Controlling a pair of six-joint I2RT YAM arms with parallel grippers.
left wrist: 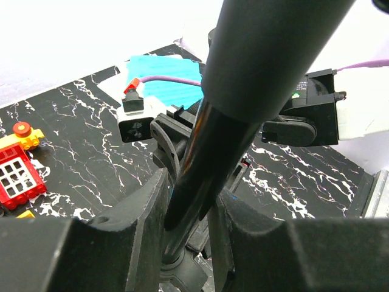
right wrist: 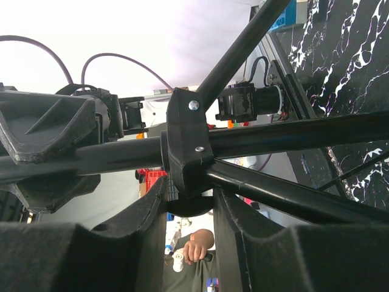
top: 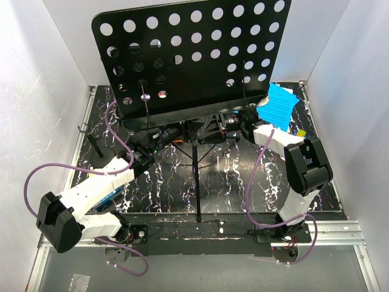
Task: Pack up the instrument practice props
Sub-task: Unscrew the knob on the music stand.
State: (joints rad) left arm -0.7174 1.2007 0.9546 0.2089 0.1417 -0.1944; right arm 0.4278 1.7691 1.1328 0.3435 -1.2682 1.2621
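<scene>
The black music stand's hole-punched desk [top: 194,55] fills the back of the top view, tilted toward the camera. Its pole [left wrist: 213,152] runs between the fingers of my left gripper [left wrist: 188,188], which is shut on it; from above this gripper [top: 149,146] sits below the desk's left half. My right gripper [right wrist: 189,194] is shut round the leg collar [right wrist: 185,146], where the tripod legs [right wrist: 292,131] meet. In the top view it [top: 243,131] is under the desk's right side. A blue sheet-music page [top: 276,106] lies at the back right.
One stand leg [top: 197,182] reaches toward the near table edge. Red and yellow toy blocks [left wrist: 18,170] lie on the marbled tabletop, and a small coloured cube [top: 299,132] sits by the right arm. A thin black upright stand [top: 92,141] is at the left wall. White walls enclose three sides.
</scene>
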